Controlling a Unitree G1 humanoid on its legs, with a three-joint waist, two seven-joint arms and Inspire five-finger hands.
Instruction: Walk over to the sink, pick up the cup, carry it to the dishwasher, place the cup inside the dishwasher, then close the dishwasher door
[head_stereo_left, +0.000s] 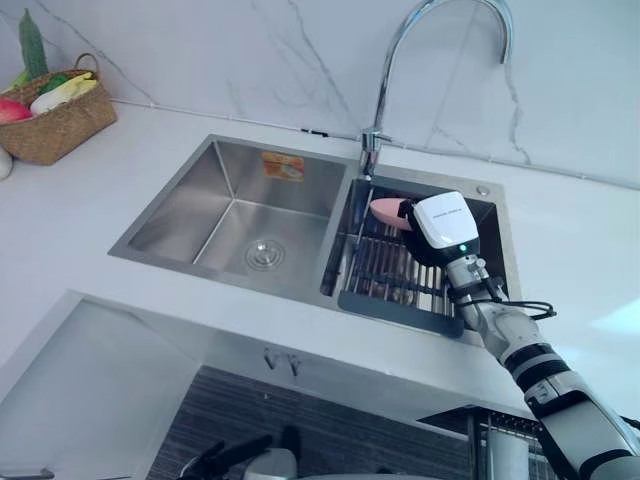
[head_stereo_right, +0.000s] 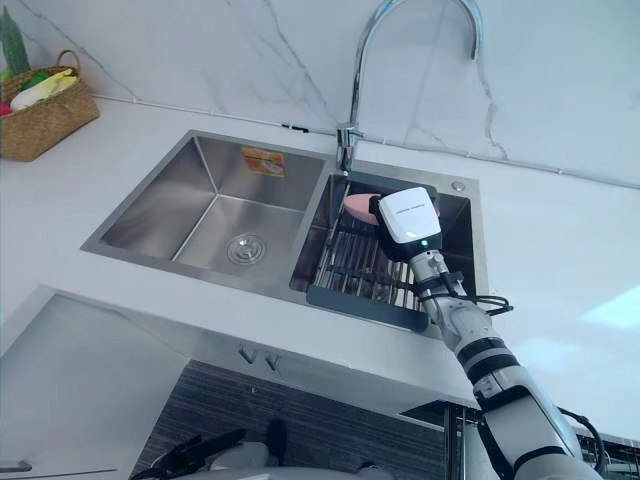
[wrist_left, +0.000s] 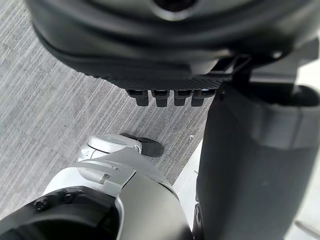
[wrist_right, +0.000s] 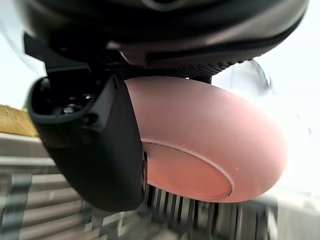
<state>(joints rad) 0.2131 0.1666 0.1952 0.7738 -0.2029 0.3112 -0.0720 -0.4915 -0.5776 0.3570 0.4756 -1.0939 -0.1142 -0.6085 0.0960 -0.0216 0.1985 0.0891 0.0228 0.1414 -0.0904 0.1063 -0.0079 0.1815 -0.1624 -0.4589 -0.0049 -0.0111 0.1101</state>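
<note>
A pink cup (head_stereo_left: 384, 209) lies over the wire dish rack (head_stereo_left: 385, 272) in the right basin of the steel sink (head_stereo_left: 168, 262). My right hand (head_stereo_left: 441, 224) reaches down into that basin from the right and is shut on the cup. In the right wrist view the cup (wrist_right: 210, 145) rests against the palm, with the thumb (wrist_right: 100, 150) pressed on its side and the rack's bars just beneath. My left hand (wrist_left: 170, 75) hangs low over the grey floor, relaxed and holding nothing.
A curved faucet (head_stereo_left: 400, 60) rises behind the sink's divider. The left basin (head_stereo_left: 240, 215) holds just its drain. A woven basket (head_stereo_left: 60, 120) of vegetables stands at the far left of the white counter. A dark wire rack (head_stereo_left: 500, 435) shows below the counter edge, lower right.
</note>
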